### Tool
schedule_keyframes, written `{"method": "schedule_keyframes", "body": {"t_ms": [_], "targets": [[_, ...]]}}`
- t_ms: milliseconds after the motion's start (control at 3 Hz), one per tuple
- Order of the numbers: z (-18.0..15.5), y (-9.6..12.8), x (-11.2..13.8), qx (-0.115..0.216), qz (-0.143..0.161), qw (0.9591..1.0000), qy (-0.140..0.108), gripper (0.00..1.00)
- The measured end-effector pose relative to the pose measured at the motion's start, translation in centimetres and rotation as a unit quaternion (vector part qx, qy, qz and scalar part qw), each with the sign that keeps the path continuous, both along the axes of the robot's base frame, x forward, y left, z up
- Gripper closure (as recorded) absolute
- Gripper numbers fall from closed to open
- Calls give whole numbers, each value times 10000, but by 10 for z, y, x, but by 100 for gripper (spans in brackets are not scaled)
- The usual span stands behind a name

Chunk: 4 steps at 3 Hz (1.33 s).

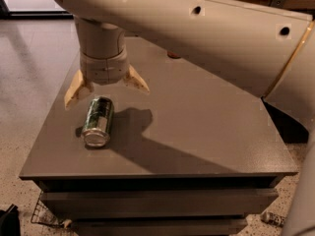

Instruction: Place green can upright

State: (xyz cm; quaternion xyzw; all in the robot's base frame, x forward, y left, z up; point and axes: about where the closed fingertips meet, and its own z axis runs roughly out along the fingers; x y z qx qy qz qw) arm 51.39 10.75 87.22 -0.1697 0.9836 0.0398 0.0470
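The green can lies on its side on the grey table, near the left edge, with its silver end facing the front. My gripper hangs from the large white arm just above and behind the can's far end. It is open and empty, its two pale yellow fingers spread wider than the can, one on each side of the can's far end.
A small orange-red object sits at the table's far edge, mostly hidden by the arm. The arm crosses the top right of the view. A wire rack and a dark object lie on the floor at the lower left.
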Motion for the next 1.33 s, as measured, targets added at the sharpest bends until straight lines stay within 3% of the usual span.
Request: {"method": "schedule_keyframes", "body": {"t_ms": [333,1000,1333], "targets": [[-4,3,-6,111,-68,9999,1,0],[-30,17,-1,250,-56,9993,282,0],[-43,19,1,197,-209,9986,445,0]]}}
